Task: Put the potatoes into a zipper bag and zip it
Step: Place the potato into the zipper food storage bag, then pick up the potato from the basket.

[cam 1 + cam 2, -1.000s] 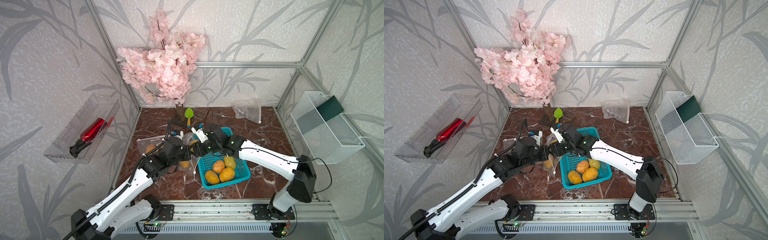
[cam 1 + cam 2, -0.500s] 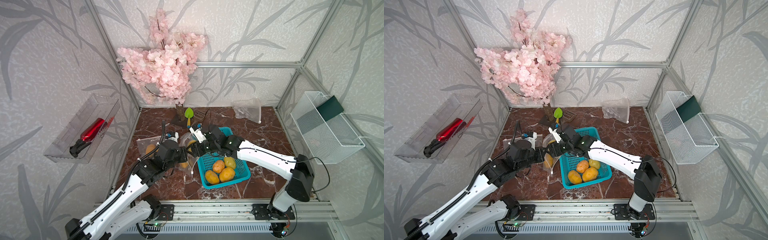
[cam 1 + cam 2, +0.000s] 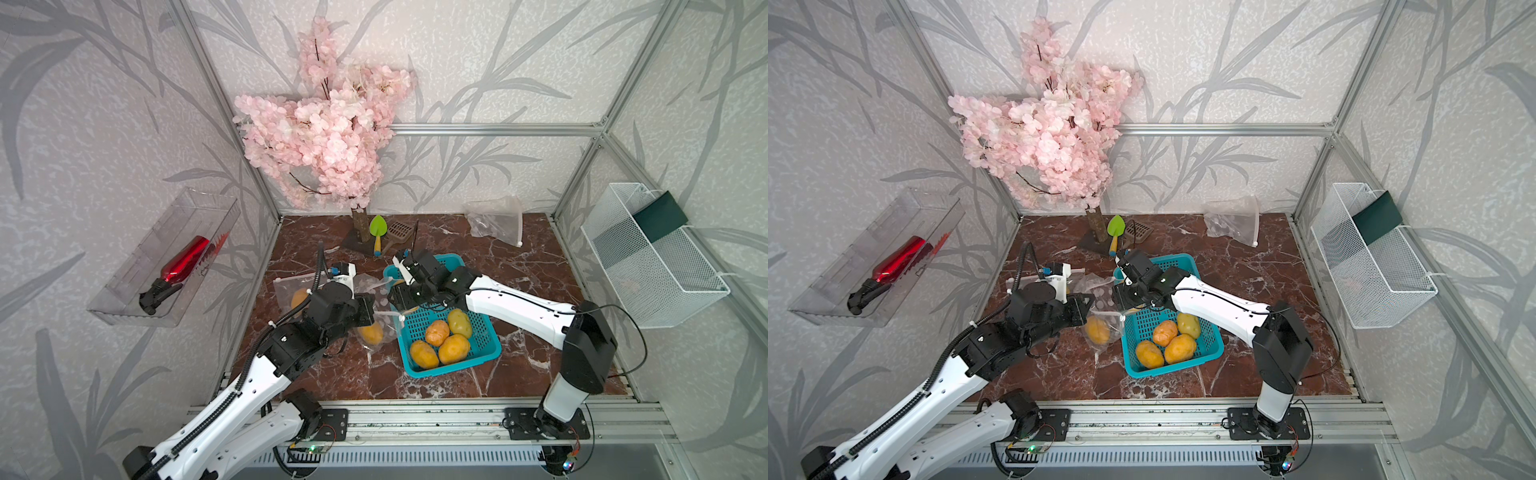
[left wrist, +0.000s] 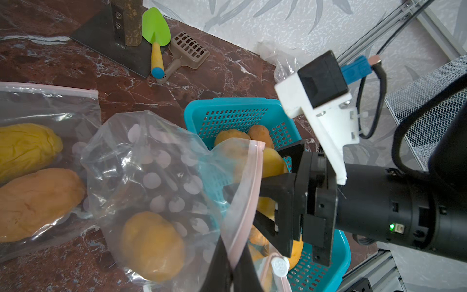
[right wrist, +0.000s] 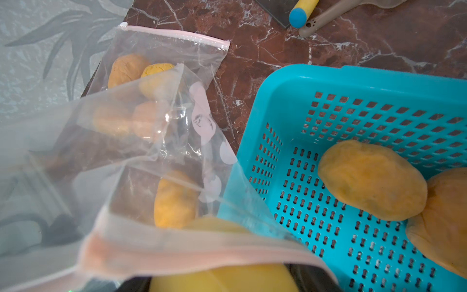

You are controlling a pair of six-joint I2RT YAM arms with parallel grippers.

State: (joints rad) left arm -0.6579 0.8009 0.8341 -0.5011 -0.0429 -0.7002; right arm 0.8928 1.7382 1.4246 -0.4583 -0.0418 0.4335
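Pinching the pink rim of the zipper bag (image 4: 151,161), left hand (image 3: 374,311) props its mouth toward frame right, where right hand (image 3: 394,297) clasps a yellow potato (image 5: 222,280) just at that opening, mid-frame.

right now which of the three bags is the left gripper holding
The open bag beside the teal basket, rim pinched in the left gripper. The others lie untouched: the flat bag, the crumpled bag.

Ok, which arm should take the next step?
Right. The right gripper holds a yellow potato at the open mouth of the zipper bag, so it probably just releases; the left gripper is shut on the rim, holding it open.
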